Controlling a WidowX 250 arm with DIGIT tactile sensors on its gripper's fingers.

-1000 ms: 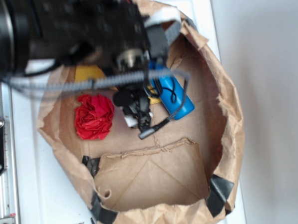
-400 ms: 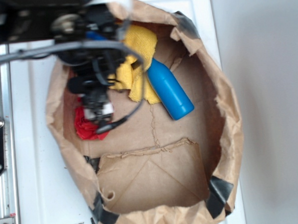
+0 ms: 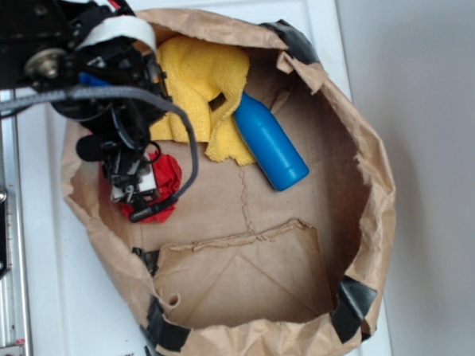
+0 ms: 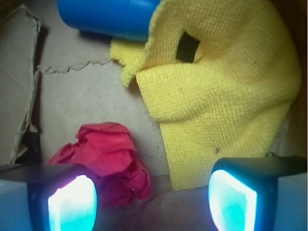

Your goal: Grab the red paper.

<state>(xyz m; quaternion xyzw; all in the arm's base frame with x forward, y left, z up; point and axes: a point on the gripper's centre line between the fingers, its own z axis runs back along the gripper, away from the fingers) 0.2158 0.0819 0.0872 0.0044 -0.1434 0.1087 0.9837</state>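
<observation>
Black gripper [image 4: 147,202] hovering over brown paper bag floor [image 4: 82,101], jaws spread wide, nothing held. Crumpled bright red paper wad [image 4: 108,156] sits off-centre, crowding one glowing fingertip [image 4: 72,204]. Yellow knit cloth [image 4: 226,91] encroaches opposite; sideways shift needed.

The red paper [image 4: 108,161] [image 3: 164,182], a crumpled wad, lies on the bag floor beside yellow cloth [image 4: 221,96].

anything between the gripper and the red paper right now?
Nothing visible. The gripper hangs open just above the red paper, which sits toward one finger. The yellow cloth lies beside the paper, its lower edge reaching between the fingers.
</observation>
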